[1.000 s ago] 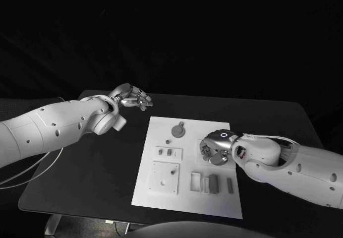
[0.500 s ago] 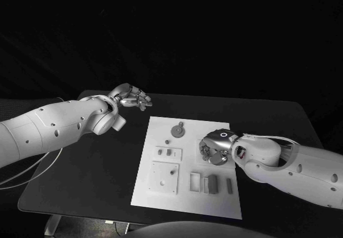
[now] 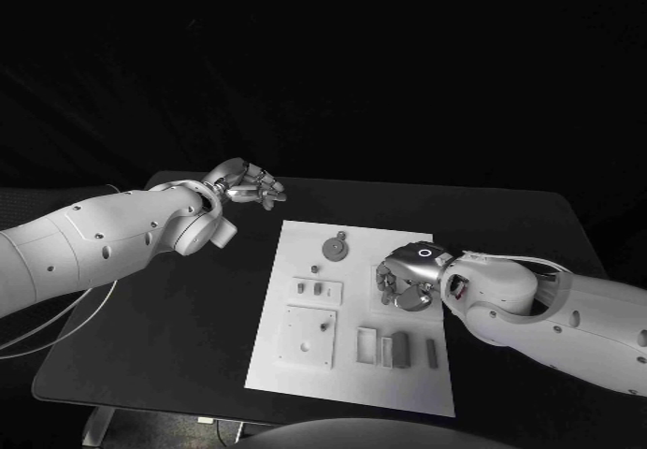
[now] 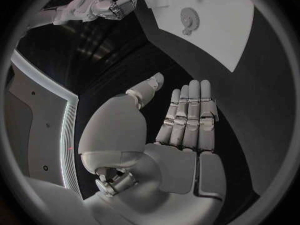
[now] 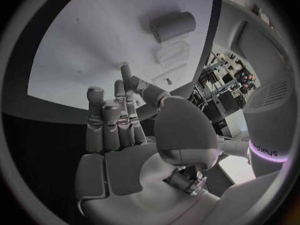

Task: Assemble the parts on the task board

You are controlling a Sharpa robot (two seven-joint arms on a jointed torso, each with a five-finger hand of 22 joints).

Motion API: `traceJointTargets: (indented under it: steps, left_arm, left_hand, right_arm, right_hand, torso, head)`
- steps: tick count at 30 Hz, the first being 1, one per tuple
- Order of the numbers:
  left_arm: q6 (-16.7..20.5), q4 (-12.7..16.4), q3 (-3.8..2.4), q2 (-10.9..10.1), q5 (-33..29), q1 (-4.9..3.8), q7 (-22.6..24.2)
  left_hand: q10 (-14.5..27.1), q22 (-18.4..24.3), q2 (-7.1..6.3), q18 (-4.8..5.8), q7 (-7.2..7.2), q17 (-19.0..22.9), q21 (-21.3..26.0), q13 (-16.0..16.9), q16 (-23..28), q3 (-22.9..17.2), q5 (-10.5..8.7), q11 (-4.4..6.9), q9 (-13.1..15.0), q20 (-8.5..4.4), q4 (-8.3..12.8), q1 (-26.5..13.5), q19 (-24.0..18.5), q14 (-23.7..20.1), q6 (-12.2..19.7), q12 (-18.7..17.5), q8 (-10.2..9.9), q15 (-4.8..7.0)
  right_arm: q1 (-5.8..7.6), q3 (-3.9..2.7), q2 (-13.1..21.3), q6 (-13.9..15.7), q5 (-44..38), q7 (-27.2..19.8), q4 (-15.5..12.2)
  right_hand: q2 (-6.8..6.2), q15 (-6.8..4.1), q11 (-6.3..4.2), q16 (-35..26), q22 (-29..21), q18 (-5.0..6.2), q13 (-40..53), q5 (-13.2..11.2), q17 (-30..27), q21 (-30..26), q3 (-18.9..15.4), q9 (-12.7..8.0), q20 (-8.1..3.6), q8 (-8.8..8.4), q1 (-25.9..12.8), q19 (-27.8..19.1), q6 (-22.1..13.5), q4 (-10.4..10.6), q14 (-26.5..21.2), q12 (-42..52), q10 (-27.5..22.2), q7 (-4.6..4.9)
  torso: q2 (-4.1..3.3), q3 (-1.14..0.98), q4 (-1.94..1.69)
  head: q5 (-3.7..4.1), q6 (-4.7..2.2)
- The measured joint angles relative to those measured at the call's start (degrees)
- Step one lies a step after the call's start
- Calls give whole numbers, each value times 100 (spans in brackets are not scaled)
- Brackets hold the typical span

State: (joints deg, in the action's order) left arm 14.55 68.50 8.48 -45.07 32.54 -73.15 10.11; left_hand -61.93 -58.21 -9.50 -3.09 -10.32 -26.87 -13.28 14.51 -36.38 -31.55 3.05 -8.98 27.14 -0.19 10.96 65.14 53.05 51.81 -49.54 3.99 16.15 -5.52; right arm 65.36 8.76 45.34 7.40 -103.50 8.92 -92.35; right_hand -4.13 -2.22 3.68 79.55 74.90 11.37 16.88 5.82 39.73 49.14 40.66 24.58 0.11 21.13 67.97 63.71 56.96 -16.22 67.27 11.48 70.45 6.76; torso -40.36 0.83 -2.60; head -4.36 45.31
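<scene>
1. The black table carries everything, with dark surroundings beyond its edges.
2. One white task board lies at the table's middle.
3. The left hand hangs over the table's far left corner, off the board, fingers straight and side by side, thumb apart, holding nothing.
4. The right hand hovers over the board's right half, fingers curled, holding a small grey peg against the thumb; "sharpa" is printed on its wrist in the right wrist view.
5. Small grey parts rest on the board: one gear near the far edge, one cylinder toward the near edge.
</scene>
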Motion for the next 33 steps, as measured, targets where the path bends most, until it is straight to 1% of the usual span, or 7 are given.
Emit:
traceJointTargets:
  steps: [6, 10, 16, 21, 26, 29, 33]
  left_arm:
    - [-1, -4, 0, -1, 0, 0, -4]
    - [-1, -5, 0, 1, 0, 0, -6]
    - [-1, -24, 1, 28, 2, 0, -6]
    - [-1, -101, 1, 61, 2, 1, -6]
    - [-1, -280, 1, 177, 2, 2, -6]
    - [-4, -378, 1, 251, 2, 3, -5]
    - [-5, -479, 1, 286, 2, 3, -1]
  left_hand:
    - [0, 0, 0, 2, 0, -5, 0, -5, 0, 0, 0, 0, 0, 0, 0, 0, 0, 0, 0, 0, 0, 0]
    - [0, 1, 0, 3, 0, -5, 0, -5, 0, 0, 0, 0, 0, 0, 0, 0, 0, 0, 0, 0, 0, 0]
    - [0, 0, 0, 6, 0, -11, 0, -5, 0, 0, 0, 0, 0, 0, 0, 0, 0, 0, 0, 0, 0, 0]
    - [0, -4, 0, 9, 0, -18, 0, -5, 0, 0, 0, 0, 0, 0, 0, 0, 0, 0, 0, 0, 0, 0]
    - [0, -4, 0, 13, 0, -18, 0, -4, 0, 0, 0, 0, 0, 0, 0, 0, 0, 0, 0, 0, 0, 0]
    - [0, -4, 23, 15, 0, -23, 0, -4, 0, 0, 0, 0, 0, 0, 0, 23, 0, 0, 0, 0, 0, 0]
    - [0, -3, 23, 16, 0, -25, 0, -4, 0, 0, 0, 0, -3, 0, 0, 23, 0, 0, 0, 0, 0, 0]
  right_arm:
    - [65, -81, 59, -2, 31, -2, -106]
    - [98, -147, 83, -2, 47, -2, -216]
    - [133, -202, 39, -3, 61, 0, -402]
    - [133, -204, -202, -13, 65, 1, -488]
    - [133, -206, -730, -17, -3, 1, -482]
    - [132, -205, -937, -23, -55, -4, -436]
    - [130, -176, -1189, -39, -132, -6, -379]
  right_hand:
    - [0, 0, -20, 0, 5, -1, 0, -4, 0, 0, 11, 0, 9, 0, 0, 8, 0, 12, 1, 0, 20, 1]
    - [0, 0, -20, 0, 5, 0, 0, -4, 0, 0, 16, 0, 9, 0, 0, 8, 3, 16, 1, 0, 20, -3]
    - [-1, 7, -20, 0, 4, 0, 0, -5, 0, 0, 15, 0, 10, 0, 0, 8, 11, 17, 8, -1, 20, -11]
    - [-1, 8, -19, 0, 4, 0, 0, -5, 0, -1, 15, 0, 11, 0, 0, 8, 12, 17, 10, -1, 20, -12]
    - [-2, 14, -19, 0, 4, 0, 0, -6, 1, -1, 15, 0, 20, 0, 0, 17, 13, 17, 15, -2, 20, -13]
    - [-2, 4, -19, 0, 4, 0, 4, -10, 1, -1, 31, 0, 21, 0, 0, 17, 22, 0, 5, -4, 20, -22]
    - [-3, 3, -19, 0, 3, 0, 6, -11, 1, -1, 31, 0, 21, 0, 0, 17, 22, 0, 4, -5, 19, -22]
  torso:
    - [0, 2, -1]
    - [-1, 2, -1]
    - [1, 2, 0]
    - [4, 1, 0]
    - [12, 1, 1]
    - [24, 3, -2]
    - [46, 16, -9]
  head:
    - [2, -2]
    - [2, 0]
    - [-24, 1]
    - [-75, -15]
    - [-134, -23]
    - [-166, -39]
    - [-229, -40]
